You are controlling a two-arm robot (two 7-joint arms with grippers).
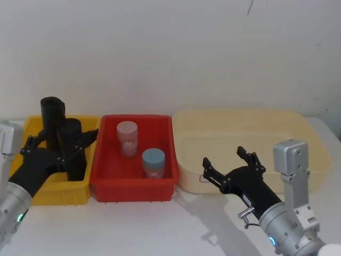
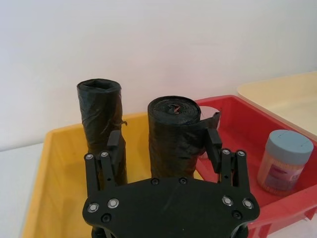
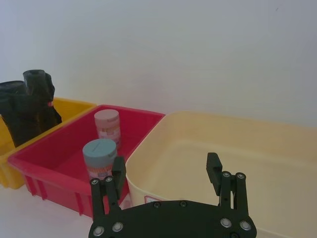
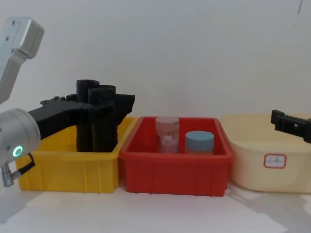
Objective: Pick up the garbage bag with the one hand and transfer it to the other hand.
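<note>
The garbage bag point(image 2: 99, 119) is black all over. So is the other roll point(image 2: 173, 136), but a tiny speck on its top may be red. One bin point(image 4: 68, 167) is yellow, one bin point(image 4: 175, 170) is red, and the big tub point(image 4: 248, 145) is pale cream with a white sticker point(image 4: 275, 160) edged in red. One jar point(image 1: 127, 138) is pink. The other jar point(image 1: 153, 162) has a grey-blue lid and a pink label. The left gripper point(image 2: 164, 141) and right gripper point(image 3: 166, 163) are black. The left wrist point(image 4: 17, 141) is silver-grey with a green light. The bench point(image 1: 160, 224) is white.
</note>
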